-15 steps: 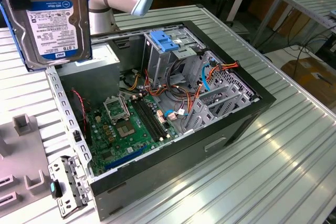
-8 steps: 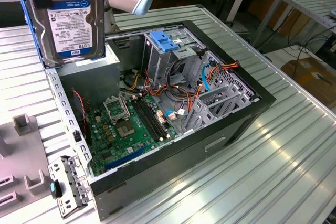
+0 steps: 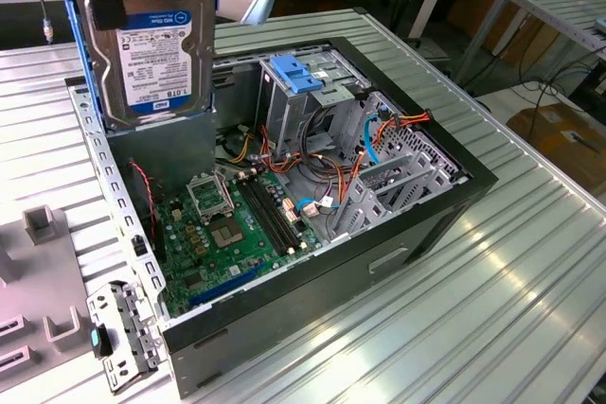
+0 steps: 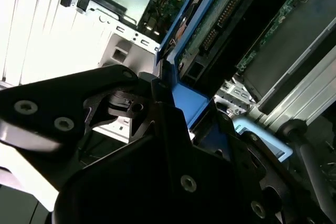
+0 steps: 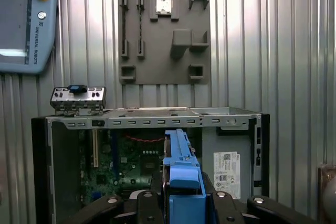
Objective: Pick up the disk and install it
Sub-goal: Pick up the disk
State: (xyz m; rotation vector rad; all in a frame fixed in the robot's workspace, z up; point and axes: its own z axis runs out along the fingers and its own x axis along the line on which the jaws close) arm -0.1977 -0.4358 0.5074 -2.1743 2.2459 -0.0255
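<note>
Holding the disk (image 3: pixel 151 44) aloft, the gripper (image 5: pixel 182 203) hangs over the open case (image 3: pixel 379 262), which lies on the ribbed table (image 3: pixel 511 309).

The jaws pinch the disk's upper end. In the exterior view it hangs upright, label facing out, above the case's far corner on the exterior view's left, clear of the motherboard (image 3: pixel 227 224). A blue bracket (image 3: pixel 298 78) sits atop the drive cage near the case's far wall. In the first wrist view a grey fixture plate (image 5: pixel 163 35) lies on the table beyond the case.
</note>
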